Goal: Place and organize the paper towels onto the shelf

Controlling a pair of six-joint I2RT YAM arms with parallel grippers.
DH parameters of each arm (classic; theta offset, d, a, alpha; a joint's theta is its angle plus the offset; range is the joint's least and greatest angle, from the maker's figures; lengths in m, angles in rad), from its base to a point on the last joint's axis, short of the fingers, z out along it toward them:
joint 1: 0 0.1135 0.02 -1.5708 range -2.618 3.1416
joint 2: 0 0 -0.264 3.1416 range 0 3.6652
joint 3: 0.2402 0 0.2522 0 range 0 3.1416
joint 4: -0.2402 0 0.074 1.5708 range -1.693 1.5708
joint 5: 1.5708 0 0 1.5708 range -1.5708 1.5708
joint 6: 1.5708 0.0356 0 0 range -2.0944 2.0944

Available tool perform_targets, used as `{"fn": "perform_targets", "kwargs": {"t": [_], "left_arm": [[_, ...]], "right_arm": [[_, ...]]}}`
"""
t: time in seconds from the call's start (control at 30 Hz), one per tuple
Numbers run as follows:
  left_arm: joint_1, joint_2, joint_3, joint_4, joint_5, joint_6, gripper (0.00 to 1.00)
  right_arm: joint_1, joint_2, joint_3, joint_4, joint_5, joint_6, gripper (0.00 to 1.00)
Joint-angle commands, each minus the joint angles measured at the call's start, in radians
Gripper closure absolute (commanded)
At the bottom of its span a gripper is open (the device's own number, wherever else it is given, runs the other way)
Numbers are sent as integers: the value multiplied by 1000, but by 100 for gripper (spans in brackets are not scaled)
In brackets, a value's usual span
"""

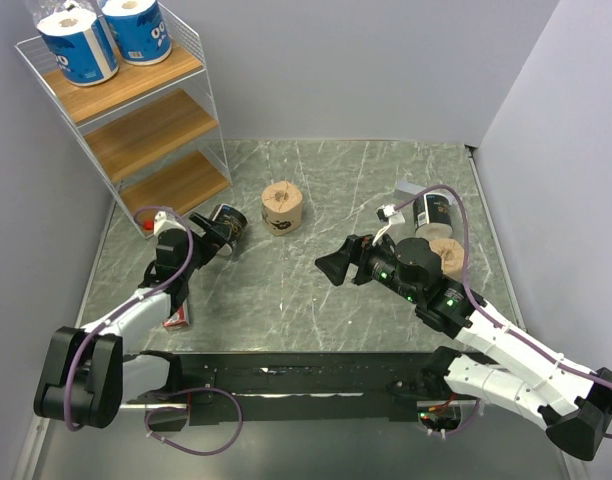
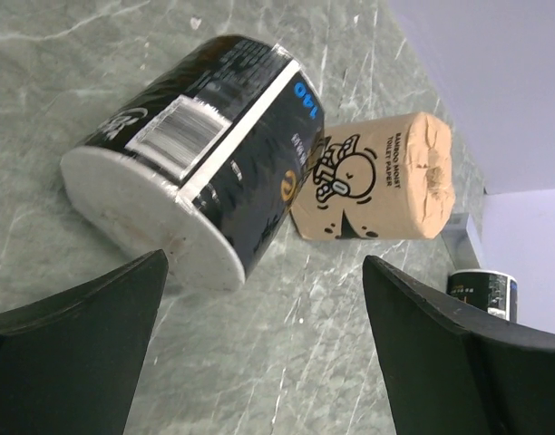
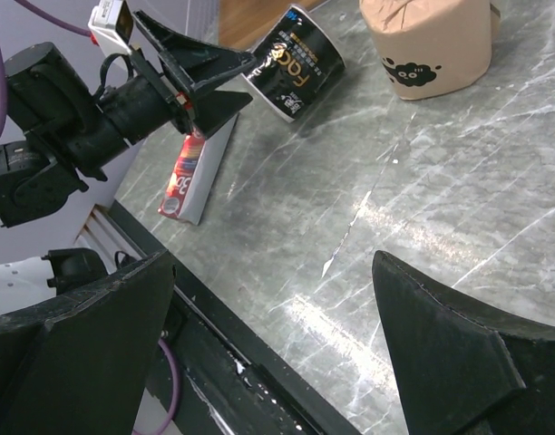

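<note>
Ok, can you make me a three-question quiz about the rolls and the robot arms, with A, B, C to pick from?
1. Where are the two blue rolls?
A) on the table
B) on the top board of the shelf
C) in a gripper

2. What colour is the roll in front of the left gripper?
A) pink
B) green
C) black

3. How is the left gripper?
A) open, holding nothing
B) shut on a roll
C) holding a box

Answers: B, they stand side by side up there; C, its wrapper is black; A, it stands wide open, with the roll lying beyond it.
</note>
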State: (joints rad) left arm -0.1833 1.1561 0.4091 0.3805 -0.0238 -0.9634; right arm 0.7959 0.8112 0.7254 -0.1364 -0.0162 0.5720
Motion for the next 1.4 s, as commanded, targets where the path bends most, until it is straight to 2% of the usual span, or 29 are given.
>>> {"fn": "perform_targets", "kwargs": {"t": [0.0, 0.5, 0.6, 0.7, 0.73, 0.87, 1.03, 1.2, 1.33, 1.37], "left_arm": [[5, 36, -6, 136, -4, -8, 6], [5, 183, -15, 282, -16, -23, 12], [7, 208, -16, 316, -15, -20, 17], [7, 212, -10, 334, -22, -9, 26], [7, 212, -6, 333, -25, -2, 31], [7, 195, 30, 282, -41, 46, 43], [7, 205, 128, 137, -65, 104, 56], [7, 205, 210, 40, -59, 158, 64], [5, 206, 353, -199, -87, 230, 67], [5, 220, 391, -327, -94, 267, 68]], "right_arm": [[0, -6, 22, 18, 15, -17, 3], [0, 6, 49, 1, 15, -20, 3], [0, 17, 58, -3, 15, -21, 3], [0, 22, 65, -11, 15, -21, 3], [0, 25, 65, -11, 15, -20, 3], [0, 23, 66, -8, 15, -15, 3], [2, 25, 49, 9, 9, -3, 4], [-1, 14, 52, -12, 10, -7, 4], [0, -18, 37, -19, 15, -8, 4], [0, -35, 34, -19, 15, -9, 4]]}}
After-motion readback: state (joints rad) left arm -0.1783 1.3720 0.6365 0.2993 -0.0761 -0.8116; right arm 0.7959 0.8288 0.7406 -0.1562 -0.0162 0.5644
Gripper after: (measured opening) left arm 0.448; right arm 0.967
